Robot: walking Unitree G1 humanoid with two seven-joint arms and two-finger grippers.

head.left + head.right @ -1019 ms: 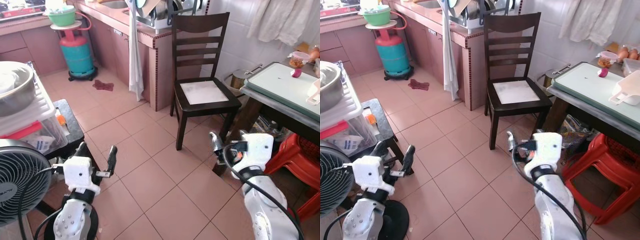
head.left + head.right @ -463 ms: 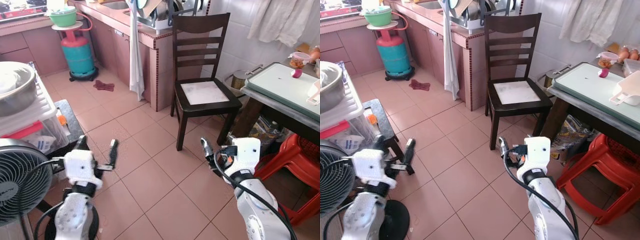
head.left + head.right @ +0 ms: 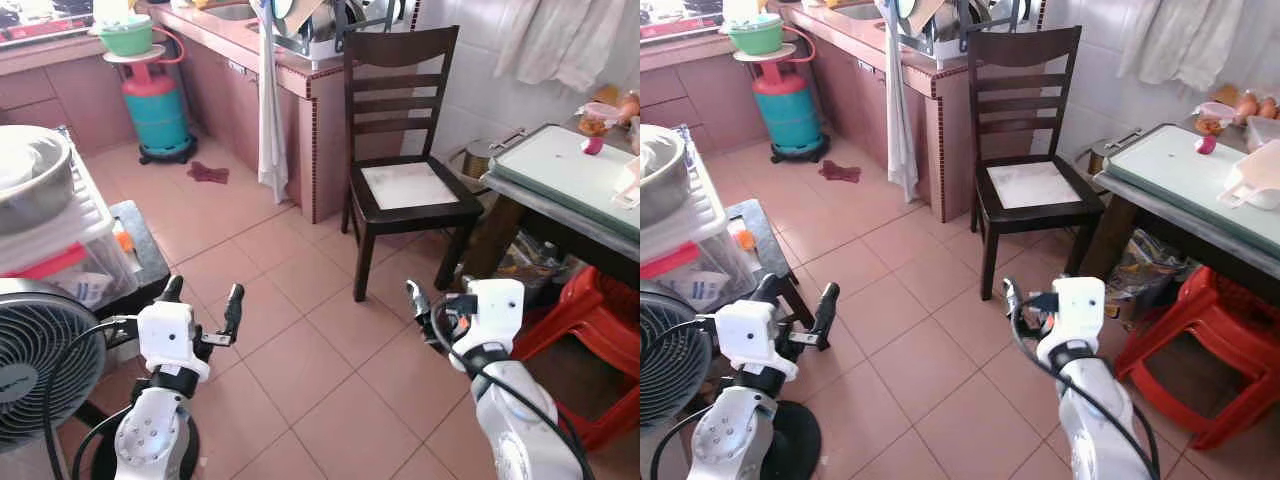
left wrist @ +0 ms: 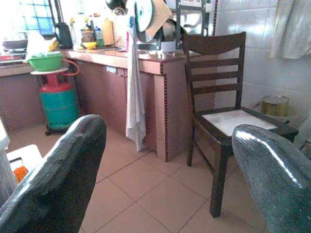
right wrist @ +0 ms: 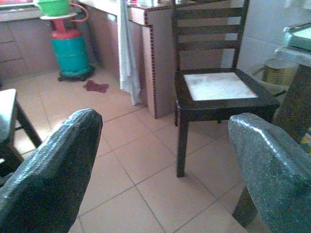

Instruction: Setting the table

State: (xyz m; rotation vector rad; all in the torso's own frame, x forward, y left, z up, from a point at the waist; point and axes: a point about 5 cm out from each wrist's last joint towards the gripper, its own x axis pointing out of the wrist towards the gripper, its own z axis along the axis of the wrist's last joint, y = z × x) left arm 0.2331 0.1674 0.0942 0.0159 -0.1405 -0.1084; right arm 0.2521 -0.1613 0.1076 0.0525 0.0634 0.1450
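The table [image 3: 556, 206] stands at the right and carries a pale green board [image 3: 566, 164]. A small pink item [image 3: 593, 146] and a white scoop-like vessel [image 3: 1254, 181] rest on the board. A dish rack [image 3: 322, 28] with plates sits on the tiled counter behind the chair. My left gripper [image 3: 203, 297] is held low over the floor tiles, open and holding nothing. My right gripper [image 3: 432, 303] hovers open and empty near the table's leg. Both wrist views look between wide-apart fingers [image 4: 53, 179] [image 5: 48, 170] toward the chair.
A dark wooden chair [image 3: 405, 180] stands between counter and table. A red plastic stool [image 3: 590, 330] sits under the table. At the left are a fan [image 3: 40, 360], a plastic box with a metal bowl [image 3: 45, 220] and a low black stand [image 3: 140, 245]. Farther back are a gas cylinder [image 3: 157, 105] and a hanging towel [image 3: 270, 110].
The right gripper has dropped slightly and drifted left from a second ago. The left gripper has edged a little right. Both stay open, and the view has barely shifted.
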